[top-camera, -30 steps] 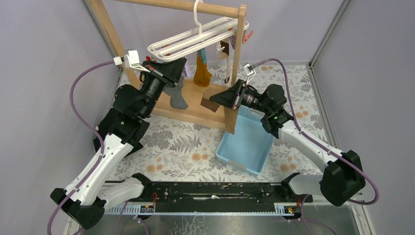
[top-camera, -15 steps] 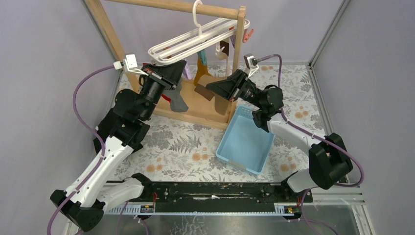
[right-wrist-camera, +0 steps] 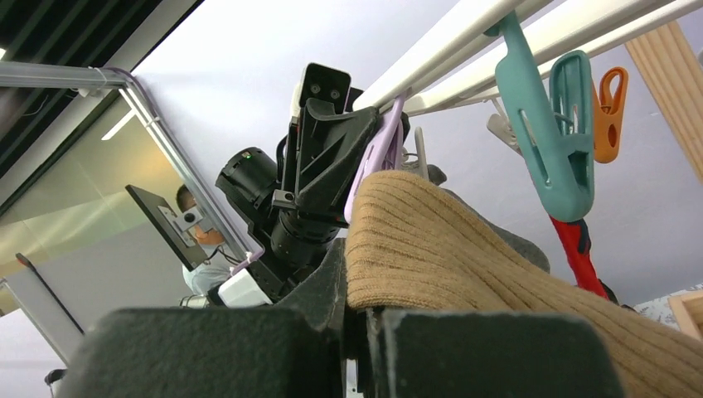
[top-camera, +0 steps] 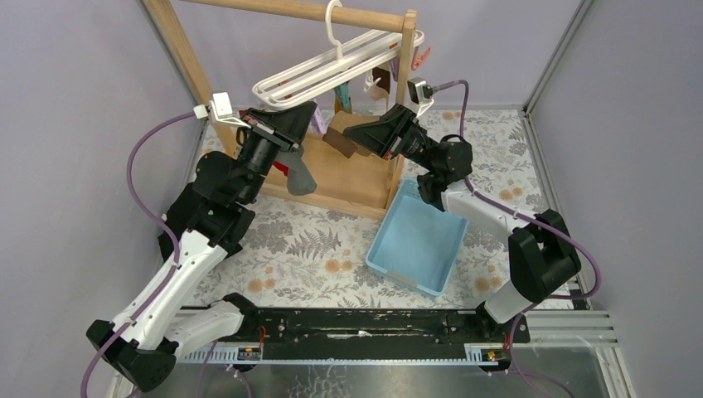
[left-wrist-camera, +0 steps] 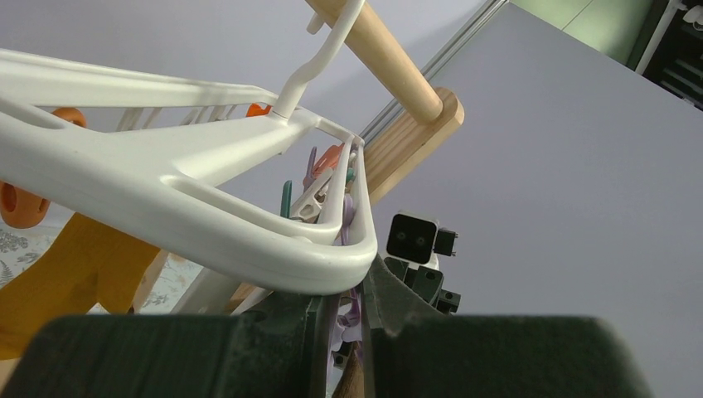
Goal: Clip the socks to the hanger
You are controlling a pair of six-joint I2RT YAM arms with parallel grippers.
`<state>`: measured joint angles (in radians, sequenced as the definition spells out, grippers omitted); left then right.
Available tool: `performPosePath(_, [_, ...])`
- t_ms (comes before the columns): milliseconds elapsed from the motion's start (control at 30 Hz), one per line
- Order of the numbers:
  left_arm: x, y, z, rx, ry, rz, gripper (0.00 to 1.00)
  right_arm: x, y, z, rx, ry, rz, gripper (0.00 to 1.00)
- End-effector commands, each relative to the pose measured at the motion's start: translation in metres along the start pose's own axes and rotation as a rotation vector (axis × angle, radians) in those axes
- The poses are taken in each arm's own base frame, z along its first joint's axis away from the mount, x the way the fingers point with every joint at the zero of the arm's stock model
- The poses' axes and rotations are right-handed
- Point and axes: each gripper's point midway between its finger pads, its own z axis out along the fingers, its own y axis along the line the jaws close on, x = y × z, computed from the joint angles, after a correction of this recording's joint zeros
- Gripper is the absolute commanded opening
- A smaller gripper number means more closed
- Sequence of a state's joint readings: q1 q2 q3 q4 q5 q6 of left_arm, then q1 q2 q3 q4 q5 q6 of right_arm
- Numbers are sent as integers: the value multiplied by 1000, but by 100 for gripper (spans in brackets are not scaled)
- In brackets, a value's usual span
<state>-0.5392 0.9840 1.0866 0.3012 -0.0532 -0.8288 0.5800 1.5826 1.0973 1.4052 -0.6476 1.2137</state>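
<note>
Top view: the right gripper (top-camera: 351,134) has risen leftward since a second ago. It carries the tan ribbed fabric sock (top-camera: 335,142) beneath the white plastic bar-frame hanger (top-camera: 332,70), facing the left gripper (top-camera: 300,118).
Left wrist: jaws pinch a lilac plastic clip (left-wrist-camera: 349,305) under the hanger's end.
Right wrist: jaws clamp the sock, long axis trailing right, with the clip just above-left.

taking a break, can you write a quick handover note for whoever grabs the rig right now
Left gripper: shut on a lilac clip under the end of the hanger, apparently pinching it.
Right gripper: shut on the tan sock, held up right beside that clip. I cannot tell if the sock edge is in the clip yet.
Done: sock lifted to the hanger.
A dark brown piece hangs at the hanger's far end. It may be the second sock, but that is unclear.
Left: seat the tan sock in the clip, release the clip, release the sock, then check the second sock.
</note>
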Motion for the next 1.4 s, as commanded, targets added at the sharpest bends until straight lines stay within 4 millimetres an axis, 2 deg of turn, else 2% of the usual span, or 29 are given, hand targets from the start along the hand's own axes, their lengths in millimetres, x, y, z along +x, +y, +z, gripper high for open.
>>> performPosePath(0, [8,-31,-7,134,58,-80,0,-17,37,13,-127,-40,-63,0])
performPosePath(200, [8,-30,-6,143,47,-91,0,-19,37,15,-153,-55,-6,0])
performPosePath(533, [6,-34,-3,175,24,-104,0,-18,20,11,-155,-107,108,0])
performPosePath(667, [4,-36,-3,184,13,-103,0,-21,18,10,-191,-126,168,0])
performPosePath(867, [5,-35,-2,186,11,-107,0,-20,19,14,-202,-123,173,0])
performPosePath(1367, [6,-35,-1,187,16,-107,0,-13,-3,18,-185,-100,207,0])
